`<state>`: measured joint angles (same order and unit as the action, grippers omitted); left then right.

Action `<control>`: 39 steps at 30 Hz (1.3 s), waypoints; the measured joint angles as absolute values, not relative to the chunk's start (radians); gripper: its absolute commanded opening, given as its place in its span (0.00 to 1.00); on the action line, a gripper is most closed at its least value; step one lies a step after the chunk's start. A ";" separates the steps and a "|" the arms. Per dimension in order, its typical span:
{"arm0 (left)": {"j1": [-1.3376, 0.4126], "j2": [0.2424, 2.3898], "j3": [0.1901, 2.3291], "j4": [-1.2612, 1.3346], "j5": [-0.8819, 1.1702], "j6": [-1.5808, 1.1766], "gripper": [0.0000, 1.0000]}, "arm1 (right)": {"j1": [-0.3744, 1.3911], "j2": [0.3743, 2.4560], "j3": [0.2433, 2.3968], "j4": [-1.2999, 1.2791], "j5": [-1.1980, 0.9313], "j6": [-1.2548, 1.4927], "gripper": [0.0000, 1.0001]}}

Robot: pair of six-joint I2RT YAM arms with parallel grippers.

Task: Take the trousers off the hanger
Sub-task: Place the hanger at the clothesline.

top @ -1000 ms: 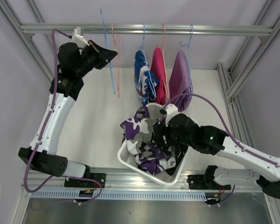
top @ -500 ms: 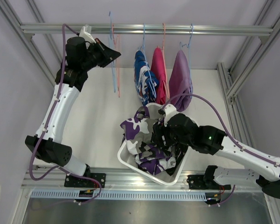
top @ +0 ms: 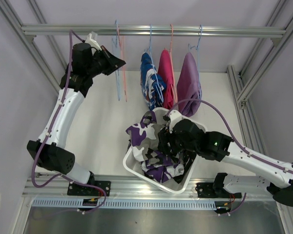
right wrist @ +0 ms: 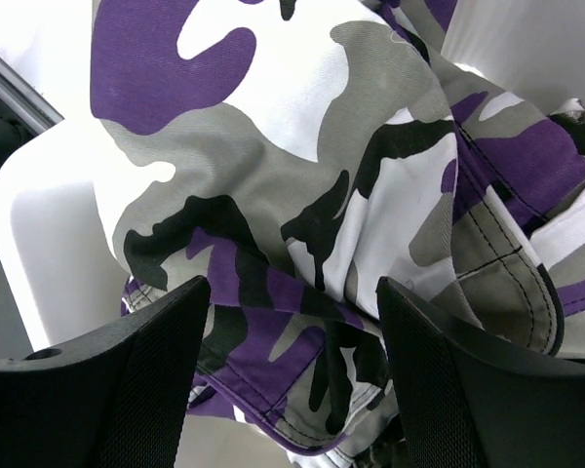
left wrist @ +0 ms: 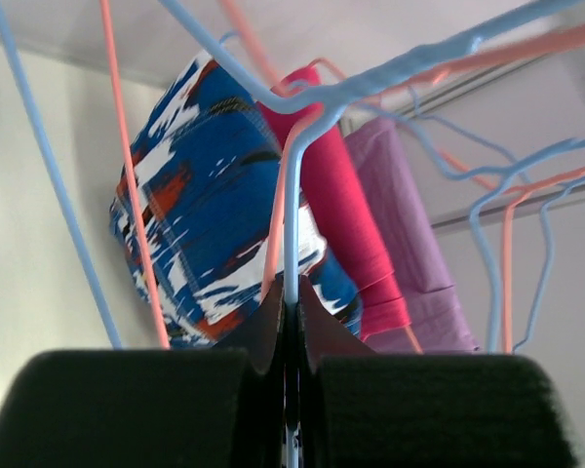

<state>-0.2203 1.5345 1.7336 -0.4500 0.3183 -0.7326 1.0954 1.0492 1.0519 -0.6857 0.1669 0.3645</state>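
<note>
Top external shows three hanging trousers [top: 150,85], two bare hangers [top: 117,78].

Light-blue hanger [left wrist: 291,195] in left gripper [left wrist: 291,304]; beyond: blue-white patterned trousers [left wrist: 210,214], pink trousers [left wrist: 346,214], lilac trousers [left wrist: 405,224]. Below right gripper [right wrist: 291,288]: purple-white-grey camouflage trousers [right wrist: 302,185].

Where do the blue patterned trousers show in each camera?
Top: blue trousers hang upper centre.
Left wrist: blue trousers centre-left, behind the blue hanger.
Right wrist: not in view.
Shared landmark: pink trousers, directly right of them in both.
</note>
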 measured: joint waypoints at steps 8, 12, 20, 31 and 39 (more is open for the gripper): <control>-0.220 1.507 1.620 -0.371 0.321 -0.728 0.19 | 1.095 1.051 1.035 -0.675 0.158 0.365 0.74; -0.220 1.484 1.581 -0.381 0.317 -0.714 0.52 | 1.095 1.051 1.028 -0.673 0.150 0.365 0.74; -0.234 1.343 1.507 -0.471 0.234 -0.669 0.87 | 1.095 1.052 1.023 -0.667 0.137 0.365 0.75; -0.287 0.930 1.435 -0.479 0.214 -0.589 0.99 | 1.105 1.008 1.035 -0.707 0.124 0.360 0.87; -0.338 1.132 1.644 -0.407 0.476 -0.578 0.99 | 1.105 0.973 1.229 -0.768 0.129 0.325 1.00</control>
